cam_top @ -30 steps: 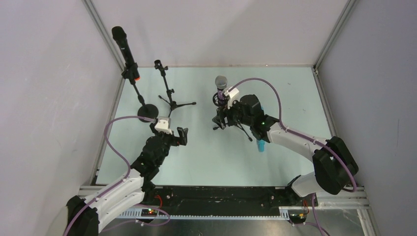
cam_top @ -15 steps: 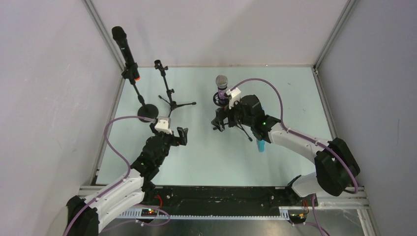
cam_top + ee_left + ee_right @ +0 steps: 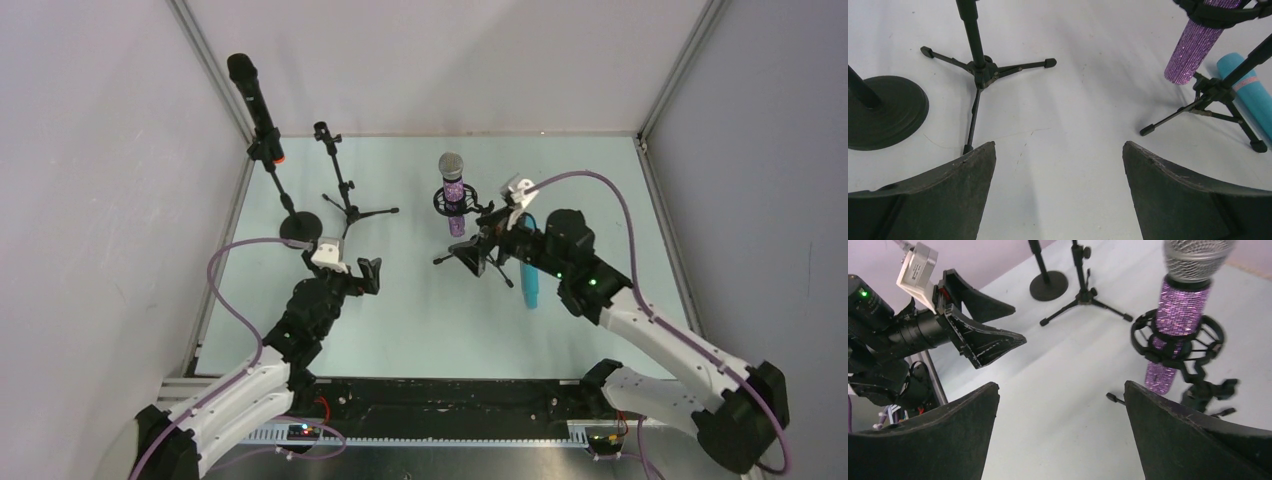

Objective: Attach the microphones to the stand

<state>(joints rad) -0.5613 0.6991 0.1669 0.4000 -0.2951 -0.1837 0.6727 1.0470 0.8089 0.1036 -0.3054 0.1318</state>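
The purple glitter microphone point(image 3: 452, 192) with a silver mesh head stands upright in a shock mount on a tripod stand point(image 3: 478, 255). It also shows in the right wrist view point(image 3: 1179, 320) and the left wrist view point(image 3: 1194, 49). The black microphone point(image 3: 255, 100) with an orange-red ring sits on a round-base stand point(image 3: 299, 228) at the far left. The turquoise microphone point(image 3: 528, 280) lies flat on the table just right of that tripod. An empty tripod stand point(image 3: 340, 188) stands between the other two stands. My right gripper point(image 3: 478, 245) is open and empty, just right of the purple microphone. My left gripper point(image 3: 368, 275) is open and empty.
Grey walls and metal frame posts close in the table at the left, back and right. In the left wrist view the round base point(image 3: 884, 111) and the empty tripod's legs point(image 3: 980, 72) lie ahead. The right wrist view shows my left gripper point(image 3: 983, 337) opposite.
My right arm has drawn back to the right, away from the purple microphone, which stays upright in its mount. The left arm has hardly moved.
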